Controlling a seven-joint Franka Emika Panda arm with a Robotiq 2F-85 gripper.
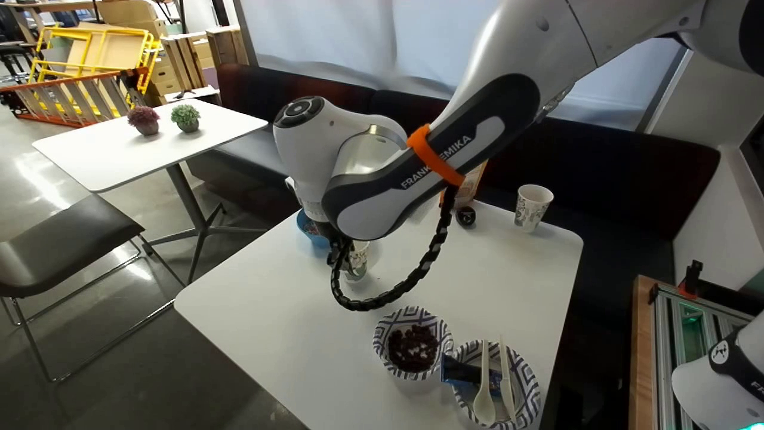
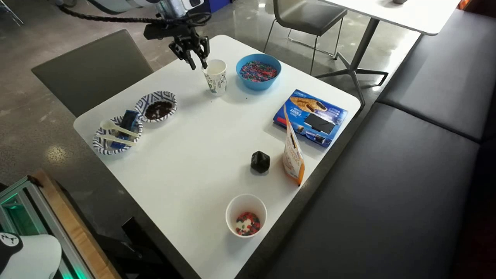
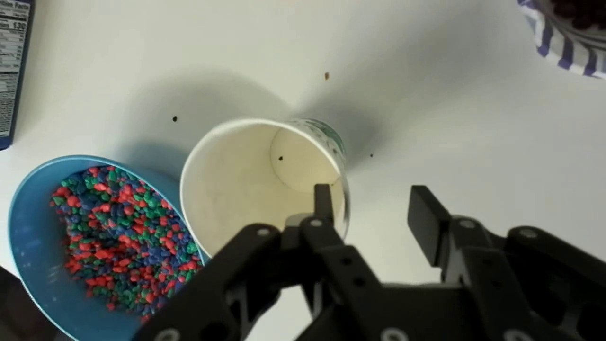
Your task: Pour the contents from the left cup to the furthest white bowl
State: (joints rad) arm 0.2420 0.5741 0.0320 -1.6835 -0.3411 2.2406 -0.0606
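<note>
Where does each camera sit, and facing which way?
An exterior view: near the right cup, looking down across the table; hand at top.
An exterior view: near the dark-filled bowl, facing the bench; arm prominent, hand partly hidden.
Wrist view: wrist-mounted, facing down past the fingers into the left cup.
Both exterior views show both cups.

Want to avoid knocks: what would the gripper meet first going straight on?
The gripper would likely meet the cup beside the blue bowl: one fingertip overlaps the cup's mouth in the wrist view, though depth is unclear.
</note>
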